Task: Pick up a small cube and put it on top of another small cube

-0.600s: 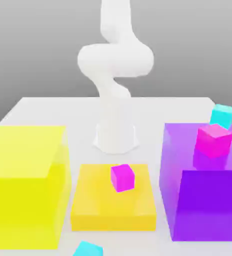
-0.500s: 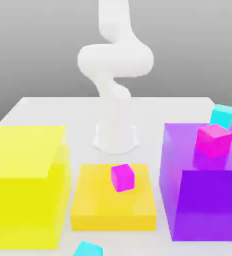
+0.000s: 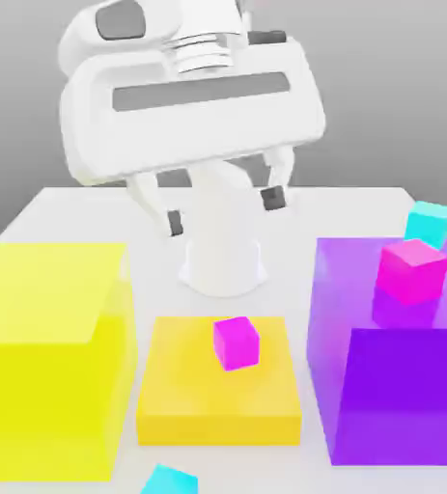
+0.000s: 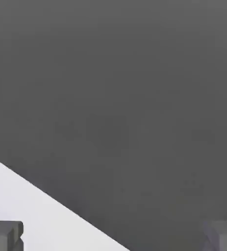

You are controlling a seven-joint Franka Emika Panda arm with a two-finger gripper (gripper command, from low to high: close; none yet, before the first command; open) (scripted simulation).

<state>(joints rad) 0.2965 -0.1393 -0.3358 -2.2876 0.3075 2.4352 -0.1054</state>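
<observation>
A: Above the middle of the table, the gripper hangs with its two fingers spread wide apart and nothing between them. What could go wrong from here?

B: Chiefly, I would judge, a wrong pick. A small magenta cube sits on the orange slab almost directly beneath the hand, and a second magenta cube rests on the purple block. Both resemble the targets in size, so a straight descent would land on the wrong colour.

A: And collisions?

B: Likely a risk as well. The near cyan cube lies on the table at the front edge of the exterior view, just in front of the orange slab and beside the tall yellow block. A low approach could clip either block with a finger.

A: Where is the other target?

B: The far cyan cube stands on the purple block, toward the exterior view's right, well apart from the hand and lower than it. Its base is partly hidden by the magenta cube.

A: So neither is within reach yet?

B: Both lie well apart from the open fingers; the hand view shows table surface and grey background ahead of them.
</observation>
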